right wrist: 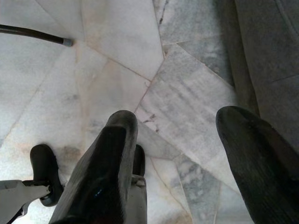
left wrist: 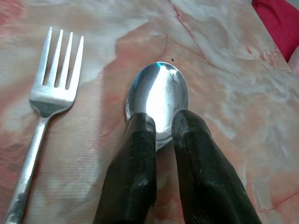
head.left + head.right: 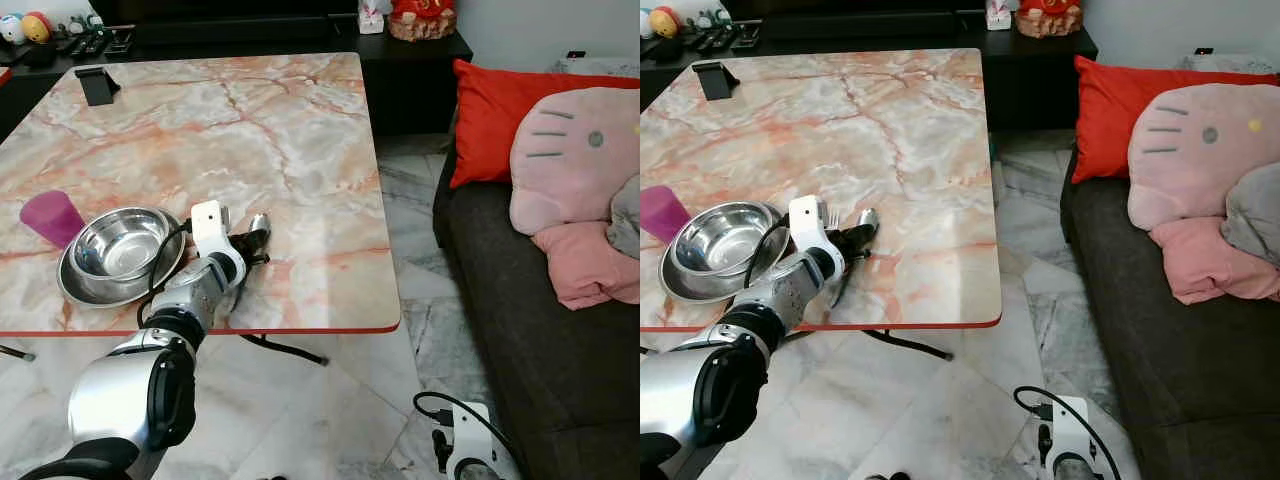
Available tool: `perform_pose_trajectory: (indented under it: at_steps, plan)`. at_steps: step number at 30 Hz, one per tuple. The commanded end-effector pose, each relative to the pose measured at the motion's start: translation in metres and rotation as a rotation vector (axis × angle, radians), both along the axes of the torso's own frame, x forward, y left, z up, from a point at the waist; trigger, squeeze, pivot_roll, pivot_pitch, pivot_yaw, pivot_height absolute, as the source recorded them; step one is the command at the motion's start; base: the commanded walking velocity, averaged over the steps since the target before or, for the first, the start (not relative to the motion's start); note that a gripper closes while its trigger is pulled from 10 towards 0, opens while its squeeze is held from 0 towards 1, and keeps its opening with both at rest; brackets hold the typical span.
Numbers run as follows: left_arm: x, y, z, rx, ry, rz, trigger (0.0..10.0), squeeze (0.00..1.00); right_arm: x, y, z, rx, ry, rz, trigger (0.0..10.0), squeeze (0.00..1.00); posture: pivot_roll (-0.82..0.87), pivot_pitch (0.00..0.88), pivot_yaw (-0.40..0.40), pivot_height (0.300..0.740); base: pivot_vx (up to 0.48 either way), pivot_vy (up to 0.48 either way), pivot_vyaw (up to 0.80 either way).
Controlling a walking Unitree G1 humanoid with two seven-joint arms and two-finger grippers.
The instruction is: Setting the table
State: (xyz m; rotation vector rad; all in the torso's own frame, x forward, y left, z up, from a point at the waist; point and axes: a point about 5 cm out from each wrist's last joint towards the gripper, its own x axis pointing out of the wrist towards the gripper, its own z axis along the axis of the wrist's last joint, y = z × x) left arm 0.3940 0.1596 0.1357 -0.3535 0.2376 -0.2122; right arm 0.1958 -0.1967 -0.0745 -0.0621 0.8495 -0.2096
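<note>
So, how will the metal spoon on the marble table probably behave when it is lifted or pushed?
The spoon looks like polished steel, so probably stiff and light. Its shiny bowl may slip between the left tool's black fingers, which close on it near the bowl's base. On the glossy marble table it would likely slide, perhaps toward the fork beside it.

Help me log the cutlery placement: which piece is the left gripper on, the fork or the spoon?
The spoon: the left gripper closes on its bowl, while the fork lies untouched beside it on the table.
</note>
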Motion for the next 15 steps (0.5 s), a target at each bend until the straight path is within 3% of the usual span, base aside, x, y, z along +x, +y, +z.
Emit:
perform_pose_trajectory:
  at_steps: [1, 15]
  plan:
    - [-0.0003, 0.0033, -0.0010, 0.008, 0.007, 0.011, 10.0, 0.00, -0.0042, 0.0008, -0.0024, 0.003, 0.015, -0.006, 10.0, 0.00, 0.01, 0.098, 0.044, 0.740, 0.000, 0.000, 0.00]
    - [0.0004, 0.0051, 0.0011, 0.022, -0.003, 0.013, 10.0, 0.00, -0.0038, 0.0003, -0.0022, 0.001, 0.015, -0.006, 10.0, 0.00, 0.01, 0.099, 0.044, 0.740, 0.000, 0.000, 0.00]
